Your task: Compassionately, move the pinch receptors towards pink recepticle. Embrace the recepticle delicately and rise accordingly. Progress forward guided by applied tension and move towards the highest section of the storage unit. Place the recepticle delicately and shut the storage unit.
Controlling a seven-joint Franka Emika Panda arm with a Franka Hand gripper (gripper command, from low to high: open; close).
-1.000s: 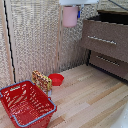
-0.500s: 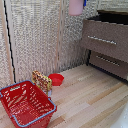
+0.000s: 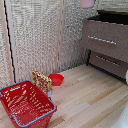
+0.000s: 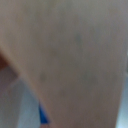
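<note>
The pale-pink cup (image 3: 87, 3) hangs in the air at the top edge of the exterior view, only its lower part showing, just left of the dresser (image 3: 106, 40). My gripper is cut off above that edge. In the wrist view a blurred pinkish-beige surface (image 4: 75, 55) fills the picture, very close, and one blue fingertip (image 4: 44, 115) shows beside it. The cup appears held. The dresser's top drawer (image 3: 111, 18) stands pulled out, dark inside, its brown front carrying a silver bar handle (image 3: 102, 40).
A lower drawer (image 3: 107, 61) is shut. A red wire basket (image 3: 27, 102) stands on the wood floor at the exterior view's left. A red bowl (image 3: 56, 79) and a yellow-brown patterned item (image 3: 41, 80) lie behind it. Beige slatted panels (image 3: 35, 40) form the wall.
The pink cup has moved up and toward the exterior view's right, nearer the dresser, and is now mostly past the top edge.
</note>
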